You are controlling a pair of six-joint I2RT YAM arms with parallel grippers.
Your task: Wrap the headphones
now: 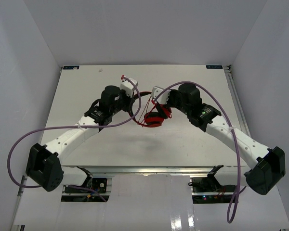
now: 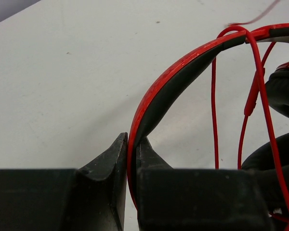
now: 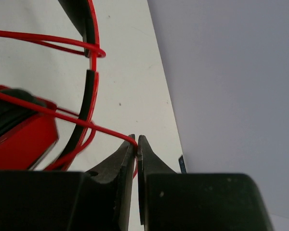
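Your left end effector (image 2: 131, 142) is closed to a narrow slit on the headband (image 2: 168, 82) of the headphones (image 1: 151, 118), pinching its thin edge between the tips. From that grip the band arcs up and away toward the other arm. Your right end effector (image 3: 136, 139) is pinched nearly shut on the cord (image 3: 106, 131), with the thin red line coming out right at the fingertips.

The headphones sit near the middle of the desk (image 1: 192, 139), between the two end effectors, with a red cup (image 1: 155, 120) hanging on the near side. You can't tell from these views whether the cup touches the desk.

The relation that matters is cord to band. From the right end effector the cord runs taut back toward the cup, crossing the headband almost square to its length. A few strands already lie over the band. The right arm has the free length and the left only anchors, so the next turn probably falls to the right. Judge it as a sweep around the band's short section, not along its arc.
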